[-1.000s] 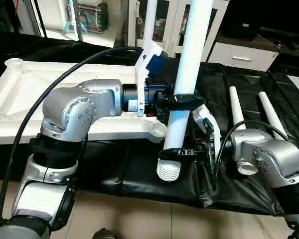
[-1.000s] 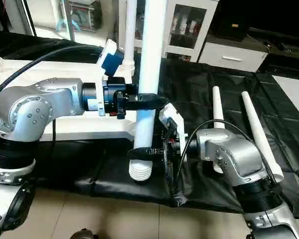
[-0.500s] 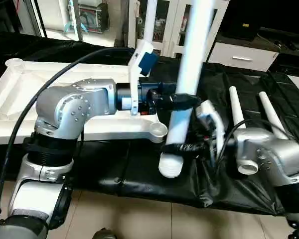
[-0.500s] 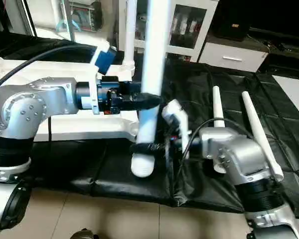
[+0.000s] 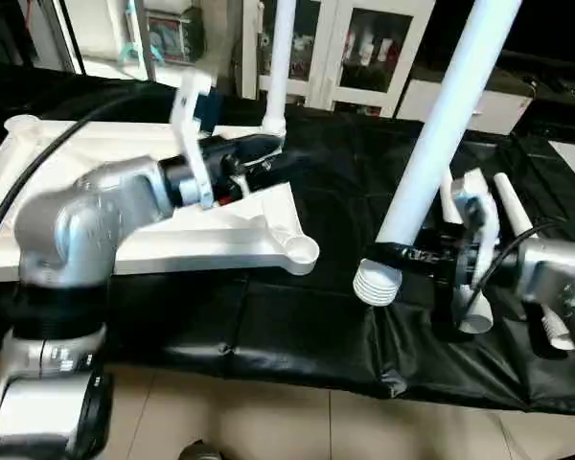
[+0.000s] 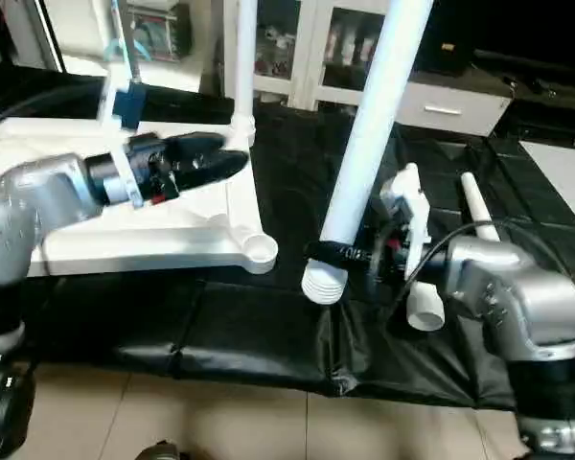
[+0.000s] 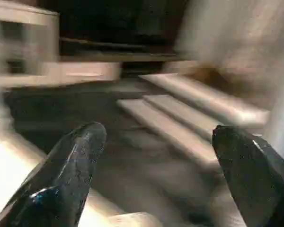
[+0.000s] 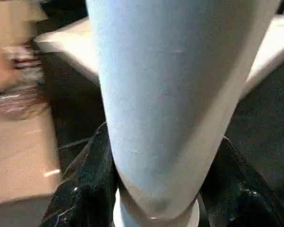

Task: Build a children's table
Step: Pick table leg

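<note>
Black mat [image 5: 297,326] covers the work surface, a white cabinet with glass doors [image 5: 355,48] behind it.

Tabletop [image 5: 96,182], white plastic, lies underside-up on the mat's left part. Rim raised all round; round corner sockets visible: near-right socket [image 5: 300,251] empty and open upward, far-left socket [image 5: 24,123] also empty. Far-right corner carries one leg already standing upright [image 5: 280,57], running out of the top of the head views.

Held leg [image 5: 441,134]: long white tapered tube, tilted, upper part leaning away to the right, threaded ribbed end [image 5: 372,284] lowest, hanging over the mat to the right of the tabletop's near-right socket and apart from it.

Right gripper [image 5: 395,257]: black fingers clamped round the held leg just above the threaded end; right wrist view shows the tube between both fingers [image 8: 80,189].

Left gripper [image 6: 232,160]: fingers spread wide apart, nothing between them, hovering above the tabletop's right part. Left wrist view confirms two separated black fingertips [image 7: 80,151] with open space between.

Spare legs: two more white tubes [image 6: 470,196] lie on the mat at right, partly hidden behind the right forearm
</note>
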Robot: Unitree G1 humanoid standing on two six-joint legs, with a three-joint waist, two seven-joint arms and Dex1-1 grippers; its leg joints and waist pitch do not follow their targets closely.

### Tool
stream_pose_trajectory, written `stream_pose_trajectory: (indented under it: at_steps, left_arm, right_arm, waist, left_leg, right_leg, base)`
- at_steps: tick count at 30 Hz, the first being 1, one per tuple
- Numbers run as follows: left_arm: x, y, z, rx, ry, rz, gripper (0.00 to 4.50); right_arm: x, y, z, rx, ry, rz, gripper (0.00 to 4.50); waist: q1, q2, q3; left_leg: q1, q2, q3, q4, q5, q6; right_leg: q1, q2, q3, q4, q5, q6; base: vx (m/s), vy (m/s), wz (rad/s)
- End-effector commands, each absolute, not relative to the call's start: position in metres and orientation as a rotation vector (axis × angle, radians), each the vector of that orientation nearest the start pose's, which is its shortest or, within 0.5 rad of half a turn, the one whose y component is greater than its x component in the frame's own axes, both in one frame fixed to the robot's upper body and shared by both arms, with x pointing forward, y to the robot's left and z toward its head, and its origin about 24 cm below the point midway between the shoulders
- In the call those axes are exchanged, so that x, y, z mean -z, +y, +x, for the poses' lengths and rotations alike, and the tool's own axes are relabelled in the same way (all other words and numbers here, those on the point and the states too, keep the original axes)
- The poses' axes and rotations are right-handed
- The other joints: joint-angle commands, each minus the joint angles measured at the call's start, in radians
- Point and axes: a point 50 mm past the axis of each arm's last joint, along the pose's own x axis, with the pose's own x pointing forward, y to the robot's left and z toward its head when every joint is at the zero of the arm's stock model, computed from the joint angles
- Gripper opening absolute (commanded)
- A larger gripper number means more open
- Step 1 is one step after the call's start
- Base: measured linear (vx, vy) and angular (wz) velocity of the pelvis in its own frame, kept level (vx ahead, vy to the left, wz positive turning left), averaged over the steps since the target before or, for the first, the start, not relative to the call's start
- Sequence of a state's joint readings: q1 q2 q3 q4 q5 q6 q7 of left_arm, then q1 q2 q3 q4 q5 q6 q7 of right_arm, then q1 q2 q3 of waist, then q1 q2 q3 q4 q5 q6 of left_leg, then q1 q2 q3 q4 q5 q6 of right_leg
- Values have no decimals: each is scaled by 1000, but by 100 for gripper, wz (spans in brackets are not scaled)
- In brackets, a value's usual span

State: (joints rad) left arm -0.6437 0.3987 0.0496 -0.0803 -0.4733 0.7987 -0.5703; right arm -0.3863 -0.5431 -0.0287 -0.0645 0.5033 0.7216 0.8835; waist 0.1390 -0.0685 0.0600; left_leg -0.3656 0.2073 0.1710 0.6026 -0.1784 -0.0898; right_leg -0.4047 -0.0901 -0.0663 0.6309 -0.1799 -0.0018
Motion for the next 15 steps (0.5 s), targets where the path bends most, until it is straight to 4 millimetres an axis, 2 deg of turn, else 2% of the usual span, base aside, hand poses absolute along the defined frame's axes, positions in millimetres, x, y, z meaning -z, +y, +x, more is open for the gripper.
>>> stream_pose_trajectory:
  at_steps: [1, 2, 3, 4, 5, 6, 7, 8, 9, 10, 11, 13, 14, 15]
  left_arm:
    - [-184, 146, 326, 629, 64, 62, 416]
    - [-180, 147, 326, 561, 35, 66, 416]
    - [-177, 146, 325, 525, 22, 71, 416]
    - [-170, 146, 324, 466, 4, 105, 416]
    - [-163, 144, 322, 435, 0, 151, 416]
    - [-162, 143, 321, 433, 1, 154, 416]
    - [-151, 140, 317, 404, 10, 172, 416]
    - [-151, 140, 317, 404, 10, 172, 416]
    - [-136, 136, 310, 376, 20, 147, 416]
    - [-127, 134, 305, 358, 17, 141, 416]
    - [-122, 133, 302, 349, 7, 144, 416]
    - [-113, 133, 297, 329, 14, 130, 416]
    - [-104, 133, 291, 311, 20, 150, 416]
    - [-102, 132, 289, 312, 20, 166, 416]
  right_arm:
    - [-128, -190, 296, -815, 255, -1, 188]
    - [-128, -190, 302, -721, 185, -38, 188]
    - [-127, -190, 305, -663, 154, -44, 188]
    - [-125, -191, 310, -570, 108, -55, 188]
    - [-125, -190, 312, -516, 59, -62, 188]
    - [-124, -190, 313, -513, 56, -59, 188]
    - [-121, -189, 314, -465, 54, -14, 188]
    - [-121, -189, 314, -465, 54, -14, 188]
    - [-115, -186, 310, -450, 70, -16, 188]
    - [-111, -183, 306, -449, 67, -2, 188]
    - [-109, -181, 303, -453, 56, 11, 188]
    - [-103, -178, 296, -468, 52, 82, 188]
    - [-97, -175, 289, -475, 46, 147, 188]
    - [-95, -175, 288, -470, 46, 141, 188]
  waist:
    - [-5, 14, -70]
    - [-4, 15, -74]
    - [-7, 14, -71]
    - [-5, 26, -74]
    - [-7, 25, -74]
    - [-10, 21, -75]
    - [-6, 24, -77]
    - [-8, 24, -75]
    - [-8, 25, -76]
    - [-11, 25, -72]
    - [-9, 27, -73]
    - [-11, 25, -78]
    - [-14, 25, -75]
    - [-16, 20, -74]
  left_leg:
    - [10, 19, -3, -74, -190, -54]
    - [10, 20, -3, -73, -189, -63]
    - [9, 17, -2, -74, -194, -66]
    - [14, 18, -2, -73, -199, -72]
    - [13, 20, -4, -75, -202, -74]
    - [13, 15, -3, -75, -215, -73]
    - [16, 15, -3, -74, -218, -68]
    - [13, 15, -4, -76, -212, -62]
    - [14, 15, -3, -75, -209, -59]
    - [6, 18, -5, -78, -206, -56]
    - [9, 18, -3, -77, -211, -53]
    - [7, 15, -2, -75, -209, -42]
    - [5, 18, -3, -79, -211, -27]
    - [5, 18, -2, -80, -220, -24]
  right_leg:
    - [52, -44, 35, -77, -212, -138]
    - [49, -47, 37, -77, -223, -125]
    - [48, -44, 37, -80, -228, -122]
    - [42, -45, 37, -78, -219, -124]
    - [40, -45, 36, -81, -214, -121]
    - [45, -40, 34, -79, -218, -114]
    - [43, -39, 35, -78, -210, -113]
    - [46, -35, 37, -74, -179, -116]
    - [44, -35, 37, -74, -165, -118]
    - [49, -36, 38, -76, -146, -120]
    - [47, -36, 38, -78, -143, -117]
    - [51, -36, 39, -76, -132, -113]
    - [49, -36, 40, -79, -126, -111]
    - [48, -36, 39, -81, -139, -109]
  base:
    - [0, 0, 0]
    - [0, 0, 0]
    - [0, 0, 0]
    - [0, 0, 0]
    - [0, 0, 0]
    - [0, 0, 0]
    - [0, 0, 0]
    - [0, 0, 0]
    - [0, 0, 0]
    - [0, 0, 0]
    - [0, 0, 0]
    - [0, 0, 0]
    - [0, 0, 0]
    - [0, 0, 0]
